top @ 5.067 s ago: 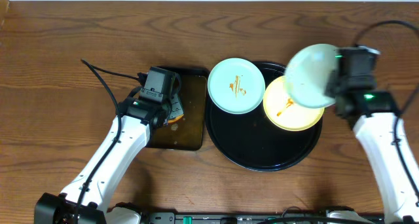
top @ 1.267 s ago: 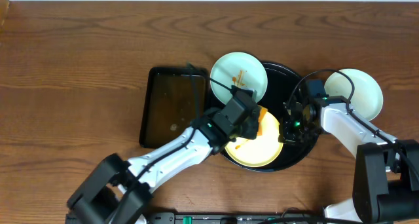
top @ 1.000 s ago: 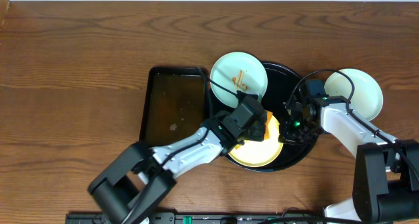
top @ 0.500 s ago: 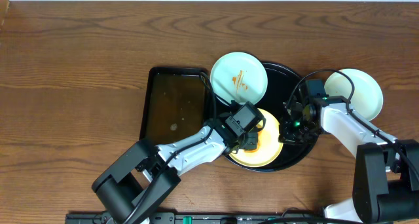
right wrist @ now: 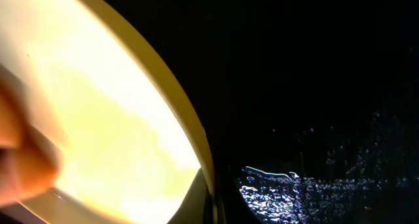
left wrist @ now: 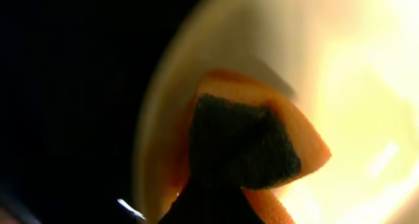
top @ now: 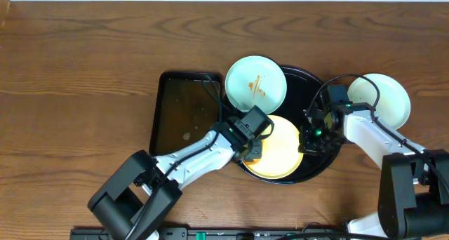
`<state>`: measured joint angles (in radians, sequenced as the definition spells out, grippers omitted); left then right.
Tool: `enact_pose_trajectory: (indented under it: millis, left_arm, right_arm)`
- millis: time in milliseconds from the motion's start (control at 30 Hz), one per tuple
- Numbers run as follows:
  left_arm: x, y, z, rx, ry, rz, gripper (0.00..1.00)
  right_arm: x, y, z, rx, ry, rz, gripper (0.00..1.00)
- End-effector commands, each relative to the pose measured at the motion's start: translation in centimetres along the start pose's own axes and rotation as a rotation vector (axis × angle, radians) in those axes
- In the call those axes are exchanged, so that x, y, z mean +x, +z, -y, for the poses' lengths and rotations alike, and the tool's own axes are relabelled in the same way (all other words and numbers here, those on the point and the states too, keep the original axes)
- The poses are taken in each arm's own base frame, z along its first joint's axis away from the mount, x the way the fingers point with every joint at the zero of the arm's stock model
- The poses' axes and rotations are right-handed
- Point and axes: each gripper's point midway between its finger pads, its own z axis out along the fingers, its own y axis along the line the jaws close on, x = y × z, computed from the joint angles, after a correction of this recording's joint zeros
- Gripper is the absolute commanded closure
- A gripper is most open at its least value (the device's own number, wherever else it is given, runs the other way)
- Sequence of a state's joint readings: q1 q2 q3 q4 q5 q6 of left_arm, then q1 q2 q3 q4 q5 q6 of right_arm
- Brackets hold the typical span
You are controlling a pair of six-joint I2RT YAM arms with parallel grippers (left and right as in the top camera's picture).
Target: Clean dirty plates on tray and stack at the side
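Plates are seen in three places. The yellow plate (top: 280, 150) lies inside the round black tray (top: 309, 85), toward its near side. A mint plate (top: 256, 82) marked with orange-brown streaks is perched over the tray's far left rim. A plain-looking pale plate (top: 382, 100) rests on the table (top: 84, 57) just to the right of the tray.

The left gripper (top: 255, 147) is clenched on an orange sponge (top: 258, 154), which is pressed against the left edge of the yellow plate. In the left wrist view the sponge (left wrist: 252, 145) is shown with a dark scouring face ringed by orange, lying on the yellow plate (left wrist: 366, 86).

The right gripper (top: 306, 140) is set at the yellow plate's right rim. In the right wrist view the rim is seen running down between its fingers (right wrist: 226, 201), so the plate appears pinched there, though the fingers are only partly in frame.

A rectangular dark tray (top: 184, 114) sits on the table just left of the round black tray; whether the two touch cannot be told.
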<state>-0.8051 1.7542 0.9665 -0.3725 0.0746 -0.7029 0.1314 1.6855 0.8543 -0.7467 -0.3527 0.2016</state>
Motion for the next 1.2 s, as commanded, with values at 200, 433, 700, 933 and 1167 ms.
enact_pose_trajectory:
  millis: [200, 433, 700, 933, 1167]
  left_arm:
    - [-6.5, -2.6, -1.6, -0.019, 0.122, 0.243, 0.92]
    - [-8.2, -7.5, -0.9, 0.044, 0.103, 0.346, 0.92]
    - [-7.3, -9.9, -3.9, -0.014, 0.060, 0.318, 0.92]
    - [-8.2, -10.2, -9.3, -0.105, -0.071, 0.286, 0.92]
    - [-8.9, -10.2, -12.9, -0.154, -0.166, 0.278, 0.92]
  right_arm:
    - [0.7, 0.3, 0.1, 0.019, 0.003, -0.014, 0.99]
    - [0.7, 0.3, 0.2, 0.019, 0.003, -0.013, 0.99]
    - [0.6, 0.3, 0.1, 0.018, 0.003, -0.013, 0.83]
    - [0.2, 0.3, 0.0, 0.014, -0.004, 0.006, 0.83]
    - [0.2, 0.6, 0.0, 0.005, -0.007, 0.013, 0.94]
